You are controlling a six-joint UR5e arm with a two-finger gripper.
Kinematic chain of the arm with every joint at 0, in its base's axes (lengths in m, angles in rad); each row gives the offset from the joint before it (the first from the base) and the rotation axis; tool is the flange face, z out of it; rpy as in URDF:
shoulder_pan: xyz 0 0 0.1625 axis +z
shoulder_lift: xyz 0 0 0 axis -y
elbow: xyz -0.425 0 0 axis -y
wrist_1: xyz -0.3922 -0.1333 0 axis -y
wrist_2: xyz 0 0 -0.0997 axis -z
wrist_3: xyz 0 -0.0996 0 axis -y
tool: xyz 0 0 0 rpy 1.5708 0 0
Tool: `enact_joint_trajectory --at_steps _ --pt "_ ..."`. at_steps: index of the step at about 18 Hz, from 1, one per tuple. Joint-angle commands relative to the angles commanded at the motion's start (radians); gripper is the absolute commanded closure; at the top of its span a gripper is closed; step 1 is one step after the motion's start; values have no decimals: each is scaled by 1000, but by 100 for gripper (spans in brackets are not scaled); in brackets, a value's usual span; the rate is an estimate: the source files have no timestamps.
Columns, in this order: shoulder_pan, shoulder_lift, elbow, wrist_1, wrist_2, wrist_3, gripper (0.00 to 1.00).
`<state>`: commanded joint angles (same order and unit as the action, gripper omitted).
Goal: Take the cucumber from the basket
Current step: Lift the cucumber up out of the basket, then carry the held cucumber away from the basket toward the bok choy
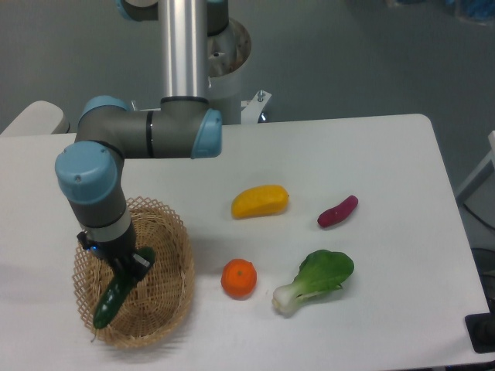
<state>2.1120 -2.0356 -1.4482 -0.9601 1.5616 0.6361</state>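
Note:
The oval tan wicker basket (166, 232) sits at the front left of the white table. The slim dark green cucumber (112, 300) is at a slant above it, its lower end near the front left rim. My gripper (130, 269) is up above the basket and its dark fingers sit around the cucumber's upper half. The arm and wrist hide the jaws, so I cannot tell whether they press on the cucumber or how wide they stand.
On the table to the right of the basket lie an orange (238, 278), a bok choy (317, 280), a yellow mango (260, 201) and a purple sweet potato (338, 211). The robot's base column (184, 46) stands at the back.

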Motion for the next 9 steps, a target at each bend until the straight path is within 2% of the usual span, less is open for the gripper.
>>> enact_joint_trajectory --at_steps 3,9 --pt "86 15 29 -32 -5 179 86" --pt "238 28 31 -43 -21 450 86"
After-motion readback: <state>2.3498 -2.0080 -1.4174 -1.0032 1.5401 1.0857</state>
